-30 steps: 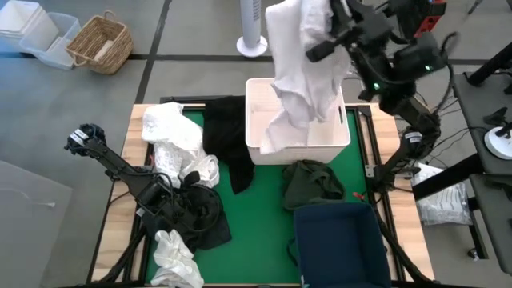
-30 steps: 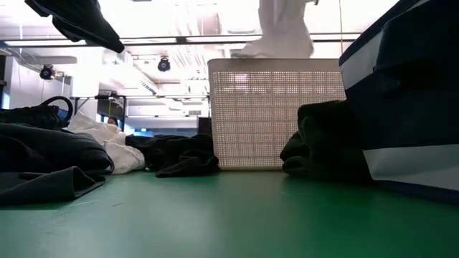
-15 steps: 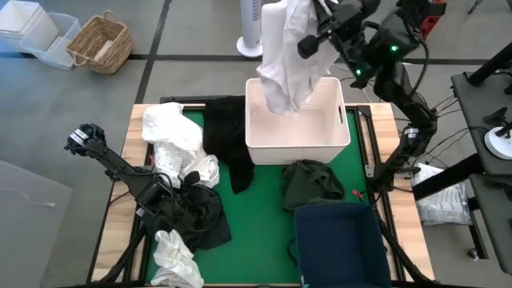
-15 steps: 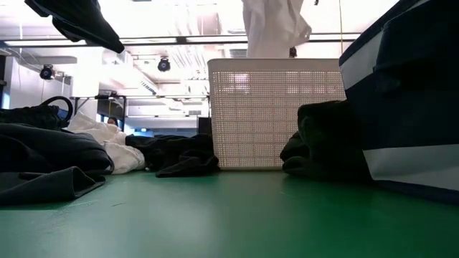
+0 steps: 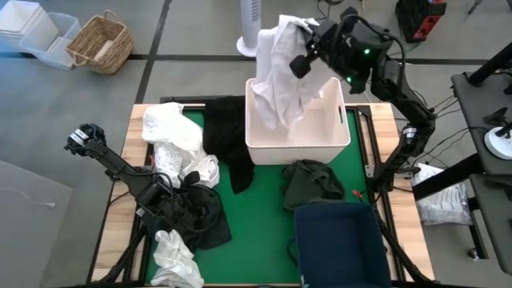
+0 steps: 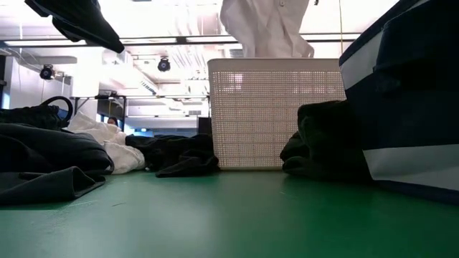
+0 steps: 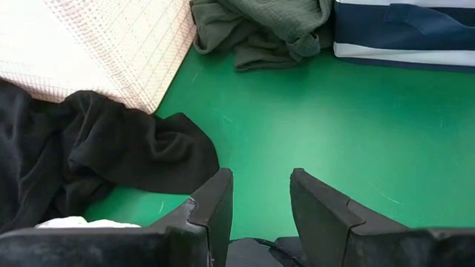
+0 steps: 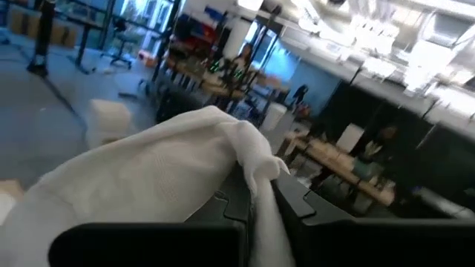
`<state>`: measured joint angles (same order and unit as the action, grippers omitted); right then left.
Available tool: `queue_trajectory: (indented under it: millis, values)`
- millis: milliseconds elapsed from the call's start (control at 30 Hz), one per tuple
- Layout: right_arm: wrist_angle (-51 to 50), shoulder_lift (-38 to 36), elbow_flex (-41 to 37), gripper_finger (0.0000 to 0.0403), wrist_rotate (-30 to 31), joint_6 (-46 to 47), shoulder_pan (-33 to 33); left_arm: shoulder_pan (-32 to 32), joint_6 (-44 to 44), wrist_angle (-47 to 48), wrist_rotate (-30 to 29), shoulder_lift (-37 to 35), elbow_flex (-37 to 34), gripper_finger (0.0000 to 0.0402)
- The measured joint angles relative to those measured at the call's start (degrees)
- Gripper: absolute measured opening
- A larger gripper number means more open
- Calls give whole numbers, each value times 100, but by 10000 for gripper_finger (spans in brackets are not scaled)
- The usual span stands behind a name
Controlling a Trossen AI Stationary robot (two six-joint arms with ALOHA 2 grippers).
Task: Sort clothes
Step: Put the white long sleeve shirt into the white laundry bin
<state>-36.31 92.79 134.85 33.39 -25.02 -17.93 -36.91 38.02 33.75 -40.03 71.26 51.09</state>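
Observation:
My right gripper (image 5: 310,42) is high over the far side of the white bin (image 5: 298,132) and is shut on a white garment (image 5: 280,72), which in the low view hangs as a white garment (image 6: 262,27) down to the bin's rim (image 6: 276,61). My left gripper (image 7: 260,196) is open, low over the table's near left, by a black garment (image 7: 89,152). A dark green garment (image 5: 312,182) lies on the mat in front of the bin. White garments (image 5: 172,136) and another black garment (image 5: 226,138) lie on the left. My right gripper pinches a bunched fold of the white garment (image 8: 249,159) between its two fingers (image 8: 293,199). The cloth drapes over the fingers and hangs slack below them, lifted clear of the table. Its lower end (image 5: 276,116) hangs at the bin's far left part.
A navy fabric bin (image 5: 344,244) stands at the near right of the green mat (image 5: 256,232). A black heap (image 5: 200,216) and a white piece (image 5: 176,256) lie by the left arm. Beyond the table stand a wicker basket (image 5: 100,42) and a fan base (image 5: 252,44).
My right gripper has moved toward the table's left, carrying the white garment along above the bin. The garment's lower end still hangs down into the bin, now toward the bin's far left.

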Motion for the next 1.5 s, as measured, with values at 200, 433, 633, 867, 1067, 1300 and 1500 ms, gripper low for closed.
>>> queue_trajectory:
  millis: [200,433,633,867,1067,1300,1500]
  values:
    - [-882,0,0,13,-361,601,2,-1,2,-35,1,0,0,116]
    - [-1834,0,0,13,-395,1008,-13,-1,48,-109,2,0,0,116]
    - [-2470,0,0,13,-886,1391,-11,-1,66,-121,4,0,0,116]
    - [-2955,2,0,13,-1412,1828,-11,-1,66,-119,7,0,0,116]
    - [-3643,6,0,13,-1765,2160,-11,-1,57,-117,13,0,0,116]
    - [-4564,7,-38,13,-1949,2243,-24,-1,48,-116,26,0,0,116]
    - [-5159,7,-137,13,-2046,2421,-24,-1,48,-115,26,0,0,116]
